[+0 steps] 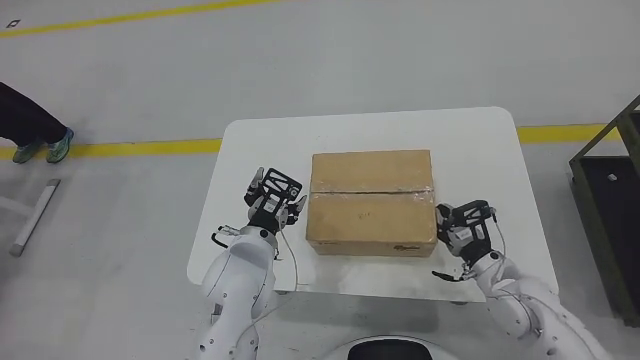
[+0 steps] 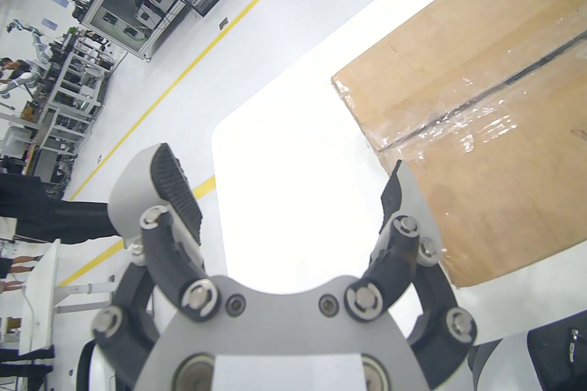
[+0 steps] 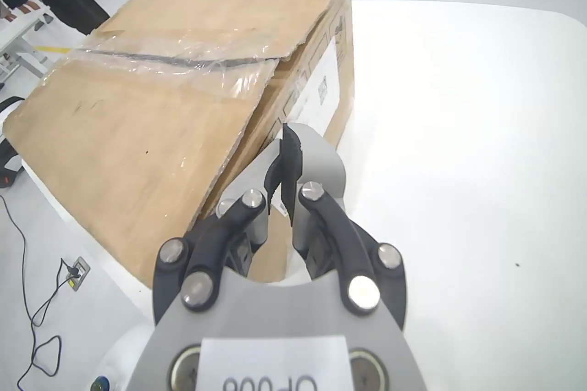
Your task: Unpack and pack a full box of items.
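Top view has the closed cardboard box (image 1: 371,202) sitting between the two grippers, with the left gripper (image 1: 275,195) just off one short end and the right gripper (image 1: 462,222) just off the other. It likely handles as stiff corrugated board and, being full, is probably too heavy for a one-sided lift. Its flaps should bend easily. Clear tape (image 3: 192,53) runs crumpled and glossy along the seam (image 2: 504,85) where the flaps meet, and it would probably be slippery under rubber pads. The best hold looks to be the flap (image 3: 137,136) nearest the right gripper (image 3: 286,163), whose ragged edge stands slightly lifted just above and beside the fingertips. That gripper is closed, with nothing visible between its pads, low against the end wall that carries a white label (image 3: 332,76). The left gripper (image 2: 279,163) is spread wide, with bare tabletop between its fingers and the box corner just beyond one fingertip. Whether that fingertip touches the cardboard cannot be told. The contents are hidden, and it is hard to make out whether the tape is slit through along the whole seam. The white table (image 1: 480,140) extends well past both grippers.
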Robot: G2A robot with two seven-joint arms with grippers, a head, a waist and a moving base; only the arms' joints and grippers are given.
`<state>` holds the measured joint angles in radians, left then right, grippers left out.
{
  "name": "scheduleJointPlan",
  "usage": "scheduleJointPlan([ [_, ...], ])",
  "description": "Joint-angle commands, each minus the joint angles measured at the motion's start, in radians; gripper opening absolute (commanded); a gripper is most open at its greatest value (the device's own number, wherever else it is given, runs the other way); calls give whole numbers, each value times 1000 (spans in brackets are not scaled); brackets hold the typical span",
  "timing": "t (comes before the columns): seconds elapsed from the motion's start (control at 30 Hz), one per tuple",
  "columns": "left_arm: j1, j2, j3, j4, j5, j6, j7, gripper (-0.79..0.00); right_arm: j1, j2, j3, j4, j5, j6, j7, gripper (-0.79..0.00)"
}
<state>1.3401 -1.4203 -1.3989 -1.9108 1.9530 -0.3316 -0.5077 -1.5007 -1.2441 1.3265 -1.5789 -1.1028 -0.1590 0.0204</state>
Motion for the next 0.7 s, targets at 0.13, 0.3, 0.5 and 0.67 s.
scheduleJointPlan([
  [0.13, 0, 0, 0, 0, 0, 0, 0, 0, 8, -4, -18, -4, -13, 14, -8, -785],
  [0.3, 0, 0, 0, 0, 0, 0, 0, 0, -61, 2, 34, -50, -1, 43, -54, -785],
  [0.5, -34, -2, 68, -8, -2, -34, 38, 0, -172, 18, 173, -153, 11, 55, -82, -785],
  [0.67, -108, -12, 186, -5, -25, -80, 34, 0, -247, 27, 270, -229, 27, 55, -82, -785],
])
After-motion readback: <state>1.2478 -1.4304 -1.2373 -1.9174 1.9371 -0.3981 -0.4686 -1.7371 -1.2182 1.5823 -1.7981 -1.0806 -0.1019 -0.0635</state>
